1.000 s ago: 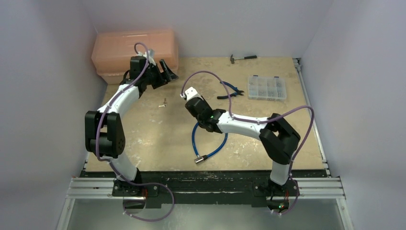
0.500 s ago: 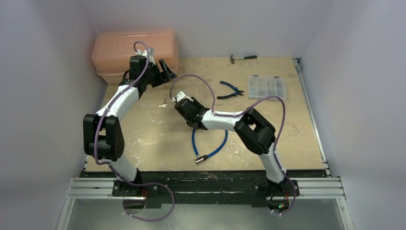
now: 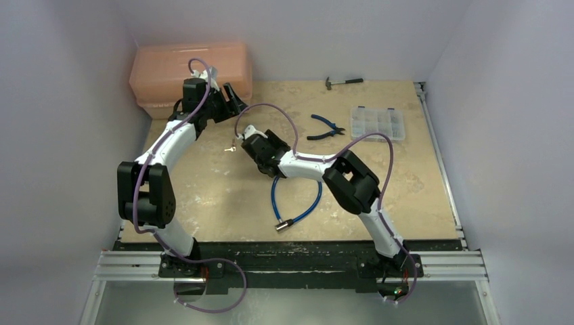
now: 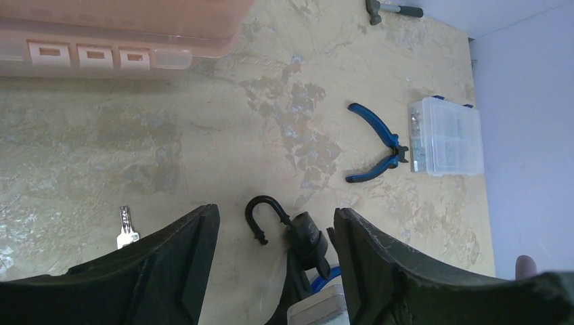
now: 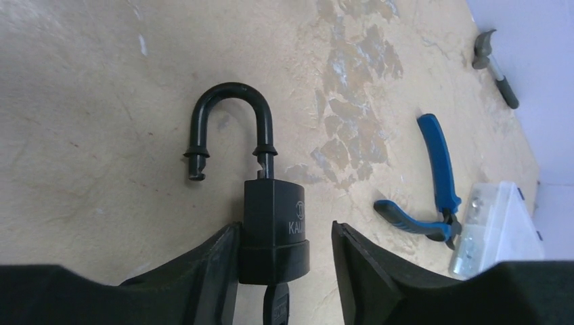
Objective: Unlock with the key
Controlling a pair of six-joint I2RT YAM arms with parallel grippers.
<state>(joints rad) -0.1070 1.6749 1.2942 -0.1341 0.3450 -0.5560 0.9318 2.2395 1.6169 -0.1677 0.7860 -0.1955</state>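
The black padlock (image 5: 274,227) has its body between the open fingers of the right gripper (image 5: 284,231), its curved shackle unlatched and pointed toward 12 o'clock in the right wrist view, the freed notched end hung at 9 o'clock, and the black-headed key (image 5: 274,306) is seen protruding from its underside at 6 o'clock.

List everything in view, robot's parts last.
padlock: 1, black, shackle open, between right gripper's fingers
key: 1, black head, under padlock's base
second key: 1, silver, table, left of padlock
pliers: 1, blue handles, far centre
organiser: 1, clear, right of pliers
hammer: 1, dark, far edge
cable: 1, blue, near centre
storage box: 1, orange, far-left corner
table: 1, beige
left gripper: 1, black, open
right gripper: 1, black, around padlock
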